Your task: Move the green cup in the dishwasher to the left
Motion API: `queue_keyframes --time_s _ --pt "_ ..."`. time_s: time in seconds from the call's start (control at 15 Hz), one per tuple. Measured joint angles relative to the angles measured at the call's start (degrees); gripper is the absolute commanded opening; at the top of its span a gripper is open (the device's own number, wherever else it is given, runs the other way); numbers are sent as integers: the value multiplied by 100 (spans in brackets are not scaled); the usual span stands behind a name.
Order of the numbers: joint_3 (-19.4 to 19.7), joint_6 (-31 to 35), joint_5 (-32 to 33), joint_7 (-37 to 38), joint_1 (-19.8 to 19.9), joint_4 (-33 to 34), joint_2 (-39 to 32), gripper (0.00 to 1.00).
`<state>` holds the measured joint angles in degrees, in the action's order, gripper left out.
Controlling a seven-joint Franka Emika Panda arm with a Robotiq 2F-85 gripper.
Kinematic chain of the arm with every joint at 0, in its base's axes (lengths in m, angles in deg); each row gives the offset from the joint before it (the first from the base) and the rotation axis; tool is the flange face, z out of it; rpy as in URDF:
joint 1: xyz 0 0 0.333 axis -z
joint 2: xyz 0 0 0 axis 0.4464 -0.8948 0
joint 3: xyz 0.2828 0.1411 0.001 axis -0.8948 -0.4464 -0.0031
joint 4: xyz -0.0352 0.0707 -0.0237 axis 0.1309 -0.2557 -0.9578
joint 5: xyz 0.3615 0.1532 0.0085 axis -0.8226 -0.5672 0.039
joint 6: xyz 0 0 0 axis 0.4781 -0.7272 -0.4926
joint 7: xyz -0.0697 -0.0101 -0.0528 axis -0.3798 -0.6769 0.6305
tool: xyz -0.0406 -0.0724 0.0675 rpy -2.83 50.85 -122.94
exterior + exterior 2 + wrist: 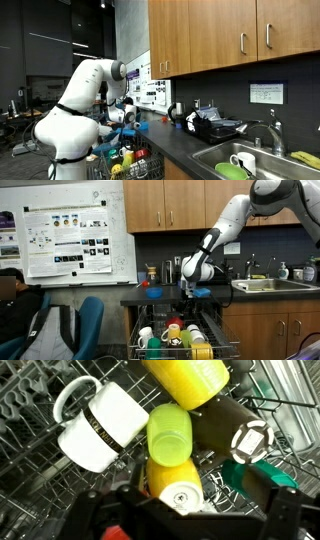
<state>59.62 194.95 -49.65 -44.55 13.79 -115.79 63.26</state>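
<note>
The green cup [170, 432] lies on its side in the middle of the dishwasher's dark wire rack [30, 470], between a white mug [95, 425] and a dark brown vessel [225, 418]. In an exterior view it shows as a small green spot [172, 329] among the dishes in the pulled-out rack [138, 348]. My gripper [195, 512] is open and empty, its dark fingers spread at the bottom of the wrist view. It hangs above the rack [187, 288], over a yellow cup with a white base [175, 485] that lies just below the green cup.
Another yellow cup [185, 375] lies at the top of the wrist view, and a dark green item [255, 475] at the right. A sink [255, 160] holds a white mug and a flat green dish. A seated person [15, 310] is near the counter.
</note>
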Motion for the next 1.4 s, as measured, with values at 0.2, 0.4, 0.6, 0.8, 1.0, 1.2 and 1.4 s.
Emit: queue_keyframes --time_s 0.2,0.4,0.6,0.8,1.0,1.2,1.4 --pt "134 70 272 15 -4 153 -240 100" --pt "197 72 421 16 -5 301 -477 100" --pt "180 72 435 15 -33 404 -698 100" --pt "139 72 436 14 -96 464 -914 100" --pt "120 71 438 12 -171 528 -1121 100" --pt "111 67 510 6 -242 613 -1299 100" --pt "111 66 618 7 -280 718 -1427 100"
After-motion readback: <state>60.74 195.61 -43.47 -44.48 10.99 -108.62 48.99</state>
